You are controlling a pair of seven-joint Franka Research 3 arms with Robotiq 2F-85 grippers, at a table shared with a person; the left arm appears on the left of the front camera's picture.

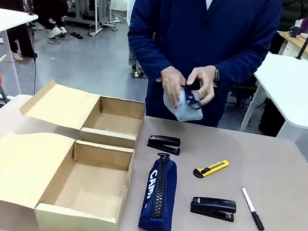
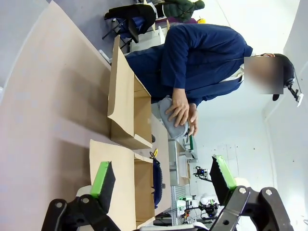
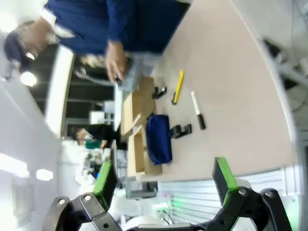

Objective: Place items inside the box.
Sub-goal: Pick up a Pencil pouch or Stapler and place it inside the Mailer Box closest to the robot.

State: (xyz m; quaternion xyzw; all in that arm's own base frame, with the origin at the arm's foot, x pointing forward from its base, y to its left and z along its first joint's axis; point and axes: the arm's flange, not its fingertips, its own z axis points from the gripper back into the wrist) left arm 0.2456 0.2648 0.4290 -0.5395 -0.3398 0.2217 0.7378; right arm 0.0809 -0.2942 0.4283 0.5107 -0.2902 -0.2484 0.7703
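Two open cardboard boxes sit at the table's left, a near one (image 1: 75, 223) and a far one (image 1: 108, 137), both empty. Right of them lie a navy zip pouch (image 1: 159, 194) with white lettering, a black stapler (image 1: 164, 144), a second stapler (image 1: 213, 207), a yellow-black utility knife (image 1: 211, 168) and a white marker (image 1: 252, 208). The person at the far side holds a pale grey pouch (image 1: 184, 104) in both hands above the table edge. My left gripper (image 2: 162, 177) is open and empty, raised off to the near side of the boxes (image 2: 120, 96). My right gripper (image 3: 165, 178) is open and empty, far from the navy pouch (image 3: 159, 137) and marker (image 3: 197, 110).
The boxes' lids fold out to the left over the table. Bare tabletop lies right of the marker and along the near edge. White tables stand behind the person on both sides.
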